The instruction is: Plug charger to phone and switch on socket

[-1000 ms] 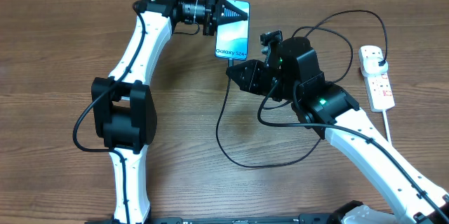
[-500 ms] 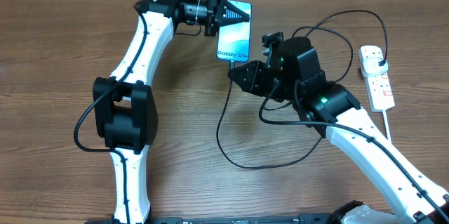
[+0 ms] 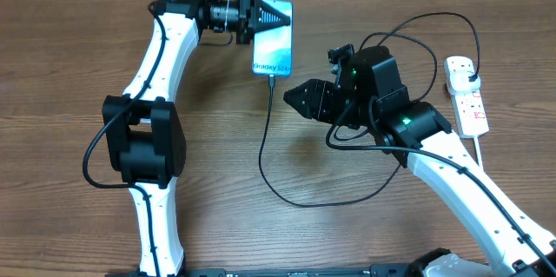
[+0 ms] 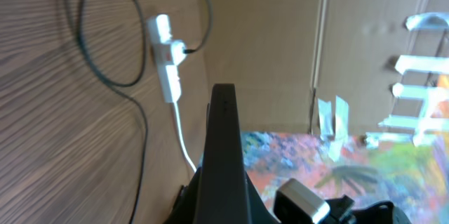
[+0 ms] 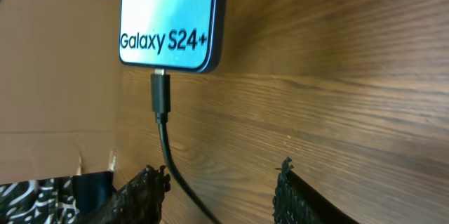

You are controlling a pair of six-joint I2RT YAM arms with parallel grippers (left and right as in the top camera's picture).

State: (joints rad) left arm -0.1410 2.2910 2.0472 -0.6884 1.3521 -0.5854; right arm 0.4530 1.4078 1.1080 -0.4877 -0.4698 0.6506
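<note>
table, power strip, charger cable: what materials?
Table: wood or wood-look laminate, matte; grain lines show.
Power strip: white plastic, smooth by its look.
Cable: black flexible sheath, likely rubber or PVC; it lies in loose loops.

My left arm stretches to the far side of the table with the wrist rolled sideways, left gripper [image 3: 263, 18] clamped on the phone [image 3: 274, 49] at its far end. My right arm bends in from the lower right, right gripper [image 3: 294, 99] pointing left, fingers [image 5: 144, 185] spread apart.
</note>
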